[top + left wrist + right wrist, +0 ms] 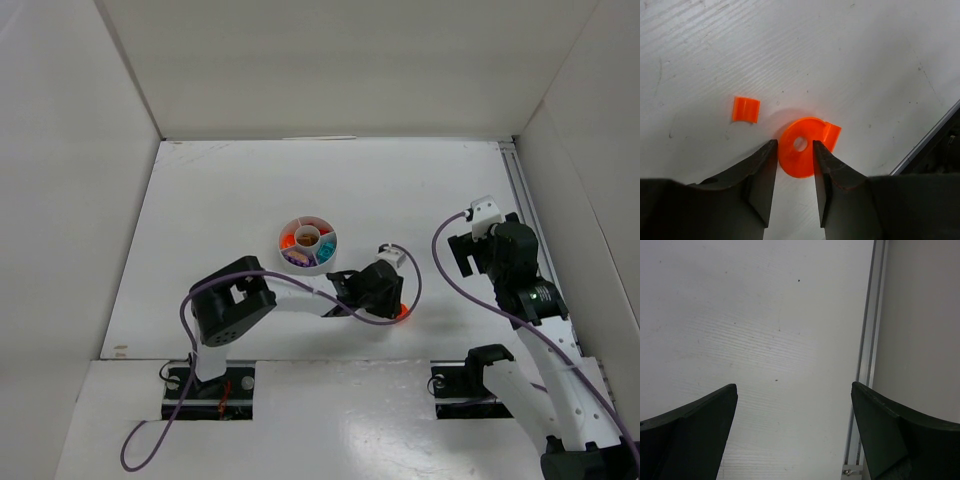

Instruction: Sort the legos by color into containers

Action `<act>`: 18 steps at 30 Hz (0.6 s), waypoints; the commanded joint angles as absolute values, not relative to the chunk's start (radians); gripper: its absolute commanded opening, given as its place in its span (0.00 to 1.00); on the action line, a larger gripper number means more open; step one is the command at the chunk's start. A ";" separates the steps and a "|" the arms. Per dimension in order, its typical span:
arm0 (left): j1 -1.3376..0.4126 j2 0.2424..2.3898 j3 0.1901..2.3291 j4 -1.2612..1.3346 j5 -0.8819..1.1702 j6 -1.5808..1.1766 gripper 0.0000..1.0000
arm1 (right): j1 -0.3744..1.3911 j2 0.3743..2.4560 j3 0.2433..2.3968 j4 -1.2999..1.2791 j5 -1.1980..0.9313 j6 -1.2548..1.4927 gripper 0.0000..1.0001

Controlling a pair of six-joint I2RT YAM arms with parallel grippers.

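The left arm's black two-finger pincer [795, 145] hangs low over a flat, translucent orange plastic disc with a centre hole [802, 152], which lies on the white tabletop [250, 190] just right of the small round white plastic dish [308, 219]. The jaws stand narrowly parted above the disc's near edge; whether they touch it cannot be told. A small curved orange piece [746, 109] lies near the disc, to its left in the wrist view. In the dish, orange [288, 241], purple [295, 258] and teal bricks [326, 258] sit in separate wedges and brown ones [308, 236] in the central cup. The right pincer [794, 390] is spread wide over bare tabletop beside a metal rail [867, 340].
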State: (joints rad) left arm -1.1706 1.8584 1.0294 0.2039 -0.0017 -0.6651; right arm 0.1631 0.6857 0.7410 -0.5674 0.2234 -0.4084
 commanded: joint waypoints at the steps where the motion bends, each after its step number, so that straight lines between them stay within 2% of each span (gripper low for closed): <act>1: -1.167 1.870 1.081 0.235 0.028 -0.653 0.30 | 0.155 0.673 0.747 -0.520 0.213 -0.411 1.00; 2: -1.167 1.870 1.081 0.235 0.028 -0.653 0.28 | 0.155 0.673 0.747 -0.520 0.213 -0.411 1.00; 5: -1.167 1.870 1.081 0.235 0.028 -0.644 0.13 | 0.155 0.673 0.747 -0.520 0.213 -0.411 1.00; 6: -1.167 1.861 1.081 0.223 0.028 -0.644 0.00 | 0.155 0.673 0.747 -0.520 0.213 -0.411 1.00; 12: -1.167 1.757 1.058 0.210 -0.021 -0.635 0.00 | 0.155 0.664 0.747 -0.529 0.213 -0.411 1.00; 16: -1.167 1.596 1.019 0.180 -0.122 -0.621 0.00 | 0.155 0.655 0.747 -0.529 0.222 -0.411 1.00; 18: -1.167 1.530 1.008 0.123 -0.236 -0.611 0.00 | 0.155 0.646 0.747 -0.529 0.212 -0.411 1.00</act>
